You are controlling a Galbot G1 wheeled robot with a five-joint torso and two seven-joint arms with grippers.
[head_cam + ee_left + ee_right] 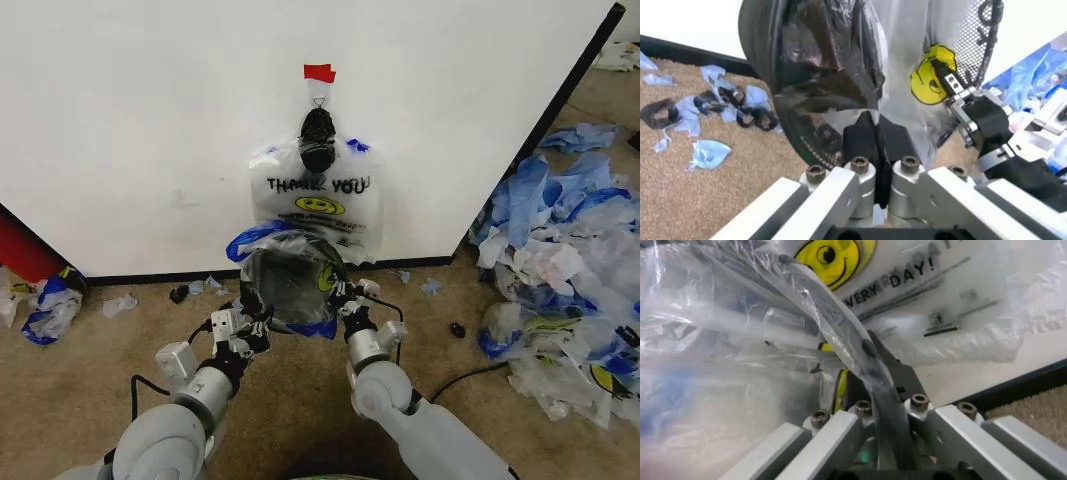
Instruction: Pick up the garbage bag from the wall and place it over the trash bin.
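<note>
Head looks down; wrists close, seemingly sharing clear bag at trash bin [290, 285].

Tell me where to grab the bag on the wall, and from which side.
Probably the gathered neck under the dark bunch, from the front: the garbage bag hangs flat against the wall, pinched together only there. Left pincer and right pincer are shut on a clear bag at the trash bin.

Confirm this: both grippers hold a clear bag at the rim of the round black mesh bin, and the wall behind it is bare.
The wall is not bare. In the head view a see-through THANK YOU bag hangs on it under red tape. The rest stands: left gripper and right gripper clamp a clear bag at the rim of the black mesh bin.
</note>
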